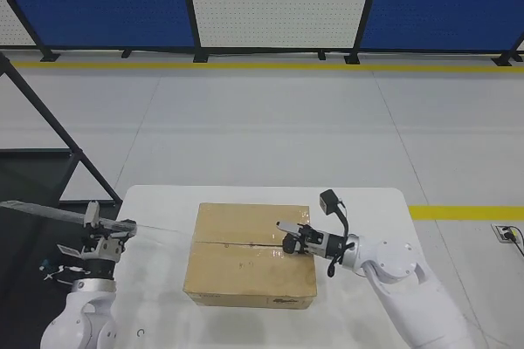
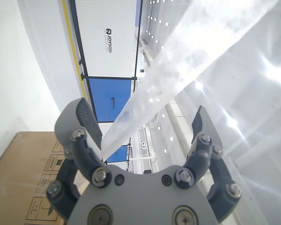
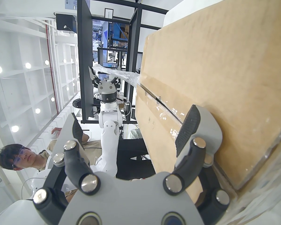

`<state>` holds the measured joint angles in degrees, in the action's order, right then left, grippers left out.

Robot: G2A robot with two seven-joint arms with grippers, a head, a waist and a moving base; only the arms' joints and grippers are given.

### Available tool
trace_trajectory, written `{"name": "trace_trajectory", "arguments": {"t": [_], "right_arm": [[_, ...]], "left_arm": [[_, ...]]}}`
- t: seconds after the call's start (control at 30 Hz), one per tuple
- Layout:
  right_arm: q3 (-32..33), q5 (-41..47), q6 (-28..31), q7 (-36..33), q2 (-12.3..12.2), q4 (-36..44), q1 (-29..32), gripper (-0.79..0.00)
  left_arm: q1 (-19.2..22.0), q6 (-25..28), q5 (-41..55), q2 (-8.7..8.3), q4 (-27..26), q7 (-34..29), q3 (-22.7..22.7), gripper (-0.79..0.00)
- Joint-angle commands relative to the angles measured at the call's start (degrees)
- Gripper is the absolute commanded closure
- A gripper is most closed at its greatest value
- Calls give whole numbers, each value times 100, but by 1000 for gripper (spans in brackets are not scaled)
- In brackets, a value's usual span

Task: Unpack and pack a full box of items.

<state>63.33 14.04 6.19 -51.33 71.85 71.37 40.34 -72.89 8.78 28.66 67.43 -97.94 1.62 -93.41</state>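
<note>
The box (image 1: 244,275) stands closed between the two arms, its top seam (image 1: 236,242) running side to side, from one arm toward the other. The right gripper (image 1: 286,237) is over the seam's right portion, jaws spread, one finger close against the cardboard just beside the seam. The left gripper (image 2: 140,108) stands off the box's left side, jaws also spread. A clear tape strip (image 2: 178,59) clings to one pad and stretches back to the seam's left end. For lifting the flaps the right arm is the nearer one, judging by position alone.
</note>
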Motion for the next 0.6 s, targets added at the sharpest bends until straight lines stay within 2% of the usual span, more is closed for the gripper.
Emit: {"name": "trace_trajectory", "arguments": {"t": [0.0, 0.57], "right_arm": [[-11, 14, 7, 1, 4, -17, -12, -785], [66, 80, 96, -6, -19, -29, 50, -785]], "left_arm": [[-9, -12, -29, 4, -73, 1, -18, -785], [74, -128, -565, 66, -475, -14, 153, -785]]}}
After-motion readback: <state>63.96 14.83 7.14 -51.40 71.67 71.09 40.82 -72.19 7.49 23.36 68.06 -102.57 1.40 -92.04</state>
